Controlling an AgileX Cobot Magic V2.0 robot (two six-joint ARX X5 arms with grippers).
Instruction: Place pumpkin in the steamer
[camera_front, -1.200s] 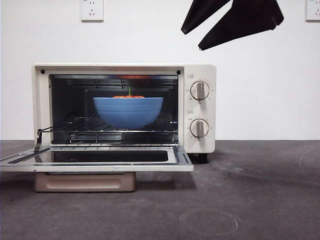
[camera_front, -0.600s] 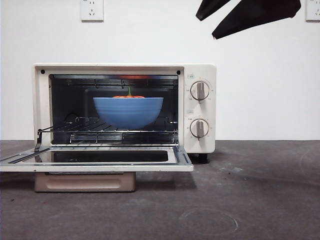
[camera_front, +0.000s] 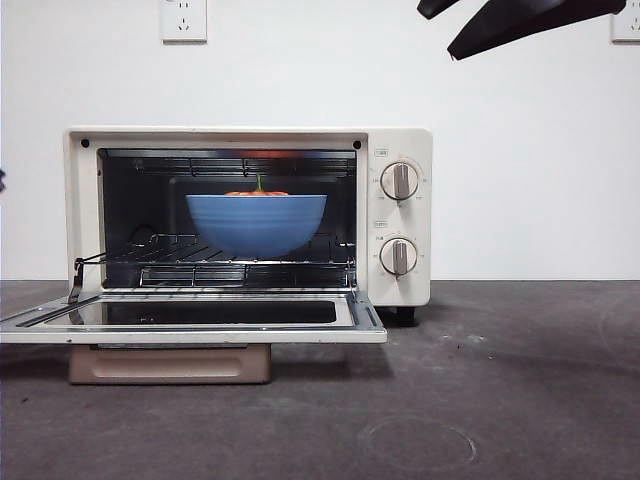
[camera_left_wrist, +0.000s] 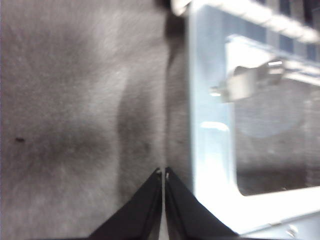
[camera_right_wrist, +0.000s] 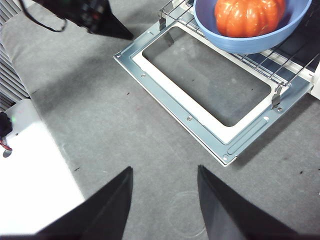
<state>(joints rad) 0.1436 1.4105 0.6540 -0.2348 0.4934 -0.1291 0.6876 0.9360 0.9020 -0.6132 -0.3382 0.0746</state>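
The grey tabletop (camera_front: 520, 380) carries the cream-white steamer (camera_front: 400, 140) near its back edge, against the white wall; the steamer's door (camera_front: 190, 325) lies folded down flat toward the front edge, its glass window facing up; inside, a wire rack (camera_front: 240, 268) holds a wide blue ribbed bowl (camera_front: 256, 222), and the pumpkin (camera_right_wrist: 248, 16) sits in that bowl, glossy orange, only its top and green stem showing above the rim from the front; two round knobs (camera_front: 399, 181) stand one above the other on the steamer's right panel; the right gripper (camera_right_wrist: 164, 200) hangs high over the tabletop in front of the door, jaws partly open and holding nothing; the left gripper (camera_left_wrist: 163, 175) hovers beside the door's edge, jaws pressed together, empty.
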